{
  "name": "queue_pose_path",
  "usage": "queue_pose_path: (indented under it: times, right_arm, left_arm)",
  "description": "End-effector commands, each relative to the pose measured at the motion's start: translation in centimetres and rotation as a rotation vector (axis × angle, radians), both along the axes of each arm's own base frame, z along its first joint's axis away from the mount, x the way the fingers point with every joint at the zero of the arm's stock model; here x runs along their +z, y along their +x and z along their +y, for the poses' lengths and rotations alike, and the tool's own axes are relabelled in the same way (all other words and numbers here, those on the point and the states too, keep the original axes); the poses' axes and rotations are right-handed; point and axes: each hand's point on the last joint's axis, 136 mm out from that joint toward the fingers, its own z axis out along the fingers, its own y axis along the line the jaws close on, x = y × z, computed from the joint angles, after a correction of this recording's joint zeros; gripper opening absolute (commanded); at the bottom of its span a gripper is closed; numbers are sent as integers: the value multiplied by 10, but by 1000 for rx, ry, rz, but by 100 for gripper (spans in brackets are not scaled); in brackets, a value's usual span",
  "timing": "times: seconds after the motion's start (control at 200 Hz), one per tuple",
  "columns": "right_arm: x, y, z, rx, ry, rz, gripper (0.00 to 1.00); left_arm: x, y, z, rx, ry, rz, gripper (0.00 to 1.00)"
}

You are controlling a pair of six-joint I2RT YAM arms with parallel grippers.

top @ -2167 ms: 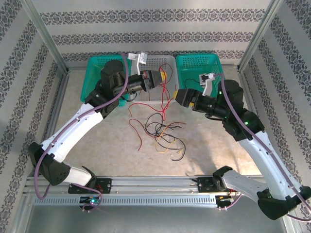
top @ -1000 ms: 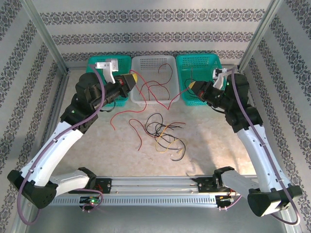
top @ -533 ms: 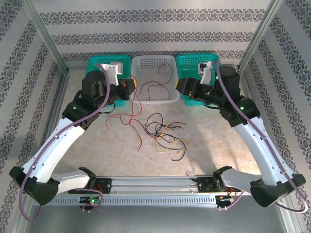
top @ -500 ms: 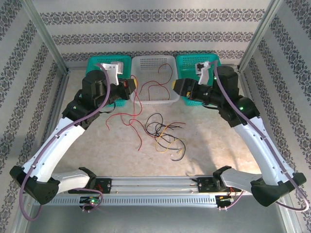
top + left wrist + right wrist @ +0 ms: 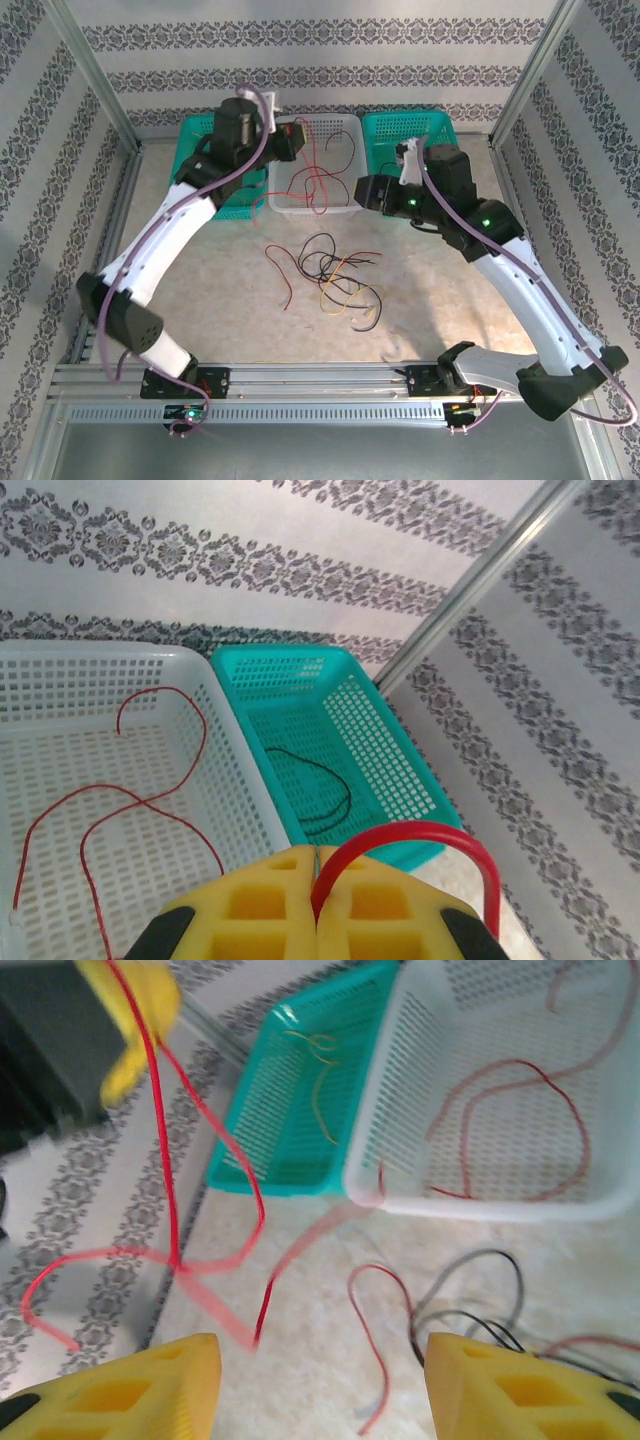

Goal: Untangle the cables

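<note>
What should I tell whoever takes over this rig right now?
Left hand: shut on a red cable, held over the white basket.
Right hand: open, empty, near that basket's right corner.
Done: red cables lie in the white basket, a black cable in the right teal basket, a yellowish one in the left teal basket.
To do: drop the held red cable, then separate the tangle of black, red and yellow cables on the table.

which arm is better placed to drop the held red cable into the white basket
Left. The left hand is shut on the red cable above the white basket; the right hand is open and holds nothing.
</note>
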Motion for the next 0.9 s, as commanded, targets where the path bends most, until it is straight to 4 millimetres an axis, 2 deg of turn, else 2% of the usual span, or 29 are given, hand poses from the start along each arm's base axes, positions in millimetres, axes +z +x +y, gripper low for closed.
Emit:
queue_pose_path:
  times: [0.0, 0.1, 0.205, 0.24, 0.29, 0.325, 0.445, 0.46, 0.49, 0.55, 0.625, 0.75, 0.814, 0.859, 0.879, 0.899]
  right_arm:
    - [-20, -17, -17, -46, -12, 58, 57]
    - [-36, -30, -26, -70, -1, 94, 56]
    - [-45, -38, -35, -94, 1, 113, 56]
    - [-47, -40, -38, -101, -9, 115, 55]
    - [-49, -42, -44, -116, -25, 115, 55]
    - [-51, -43, -48, -125, -34, 117, 55]
    - [-56, -42, -54, -141, -41, 124, 55]
    - [-57, -41, -54, -142, -43, 127, 55]
    - [-58, -40, -54, -145, -46, 129, 55]
    - [-59, -37, -53, -146, -47, 130, 55]
    - [-61, -32, -49, -138, -42, 137, 55]
    - [-62, -25, -40, -117, -34, 148, 54]
    - [-65, -24, -34, -99, -45, 153, 54]
    - [-69, -25, -28, -81, -60, 160, 54]
    - [-72, -25, -26, -74, -70, 166, 54]
    - [-76, -26, -23, -67, -80, 175, 54]
  left_arm:
    - [8, 43, 1, 75, -20, -22, 0]
    - [-3, 80, -5, 107, 1, -25, 0]
    - [-24, 116, -4, 152, 15, 2, 1]
    - [-32, 126, -5, 158, 15, 16, 10]
    - [-44, 139, -4, 168, 19, 32, 34]
    - [-54, 147, -5, 176, 21, 44, 47]
    - [-78, 164, 0, 199, 6, 95, 72]
    - [-80, 165, 0, 202, 4, 102, 81]
    - [-81, 165, 1, 201, -4, 107, 92]
    - [-80, 163, -3, 174, -11, 111, 100]
    - [-77, 154, -6, 147, -1, 122, 100]
    - [-68, 132, 1, 136, 23, 143, 100]
    - [-53, 113, 5, 130, 15, 107, 100]
    - [-51, 97, 10, 134, 8, 91, 100]
    - [-40, 88, 13, 136, -8, 65, 100]
    - [-42, 79, 16, 138, -16, 66, 100]
